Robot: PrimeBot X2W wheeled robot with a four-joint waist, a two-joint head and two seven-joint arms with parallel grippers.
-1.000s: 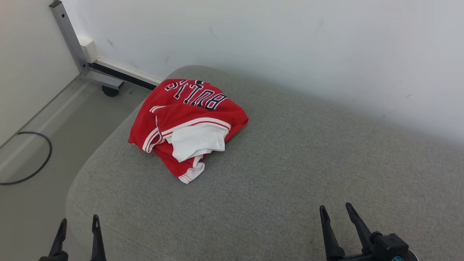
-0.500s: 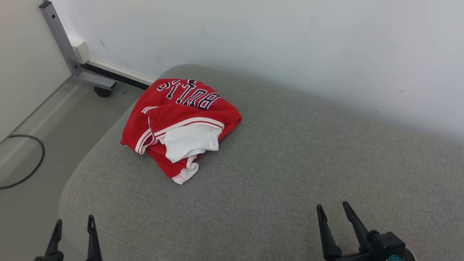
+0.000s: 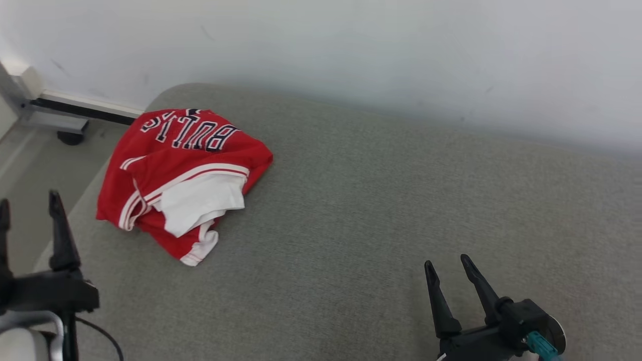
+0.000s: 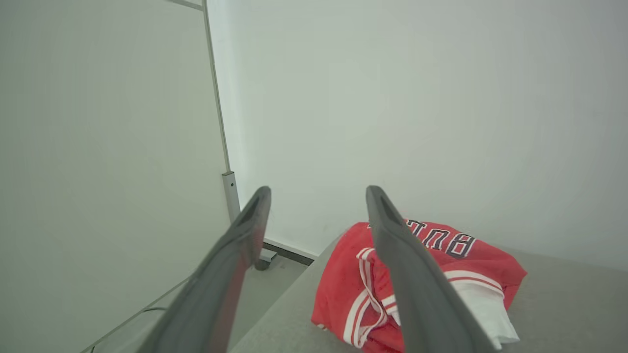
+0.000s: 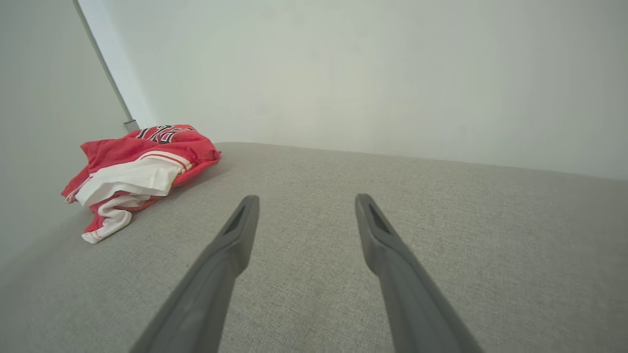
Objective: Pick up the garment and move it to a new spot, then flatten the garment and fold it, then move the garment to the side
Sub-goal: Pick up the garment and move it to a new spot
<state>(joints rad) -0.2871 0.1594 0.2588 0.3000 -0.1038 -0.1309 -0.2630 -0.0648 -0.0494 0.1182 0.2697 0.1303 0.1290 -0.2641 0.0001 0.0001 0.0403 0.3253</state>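
Since a second ago the left gripper (image 3: pixel 27 198) has come forward, jaws open and empty, at the grey cushion's (image 3: pixel 361 210) left edge. The right gripper (image 3: pixel 446 260) waits near, also open and empty. The red jersey (image 3: pixel 180 160) lies crumpled at the far left corner, with bare cushion to its right.

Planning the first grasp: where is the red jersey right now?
In the head view, the red jersey lies crumpled at the grey cushion's far-left corner, ahead of the open left tool.
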